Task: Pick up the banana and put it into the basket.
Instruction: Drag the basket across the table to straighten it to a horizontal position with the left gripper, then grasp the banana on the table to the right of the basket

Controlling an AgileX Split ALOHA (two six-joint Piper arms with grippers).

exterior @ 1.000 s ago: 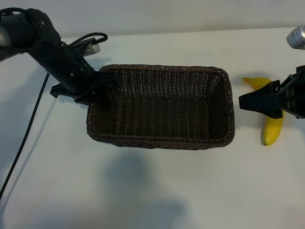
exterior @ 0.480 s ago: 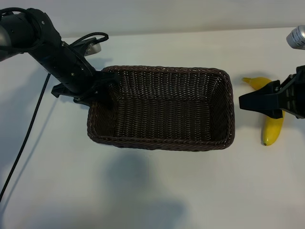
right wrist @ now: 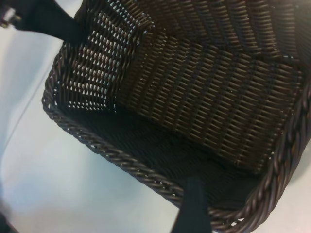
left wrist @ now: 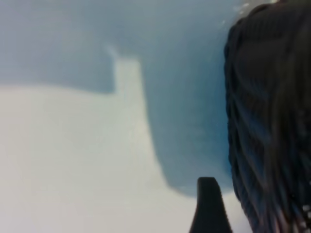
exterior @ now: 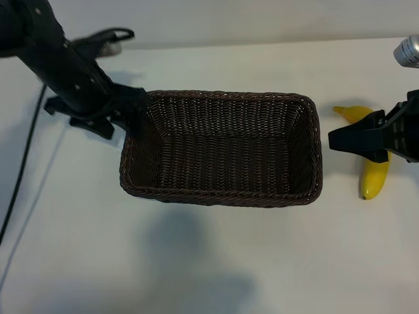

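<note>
The dark brown wicker basket (exterior: 219, 149) stands empty mid-table. It also shows in the left wrist view (left wrist: 267, 121) and the right wrist view (right wrist: 194, 92). The yellow banana (exterior: 374, 178) lies on the table right of the basket, partly covered by my right gripper (exterior: 336, 139). That gripper hovers over the banana, open, with nothing between its jaws; one finger (right wrist: 192, 206) shows against the basket's rim. My left gripper (exterior: 131, 110) is at the basket's left end, just outside the rim, open and holding nothing. One of its fingers (left wrist: 209, 204) shows beside the wicker wall.
A silver cylindrical object (exterior: 407, 51) sits at the far right edge, above the right arm. A black cable (exterior: 23, 170) trails down the table's left side from the left arm. White table (exterior: 209, 261) stretches along the front of the basket.
My left gripper has opened, come off the basket's left rim and drawn back to the left. The basket, the banana and the right arm have stayed put.
</note>
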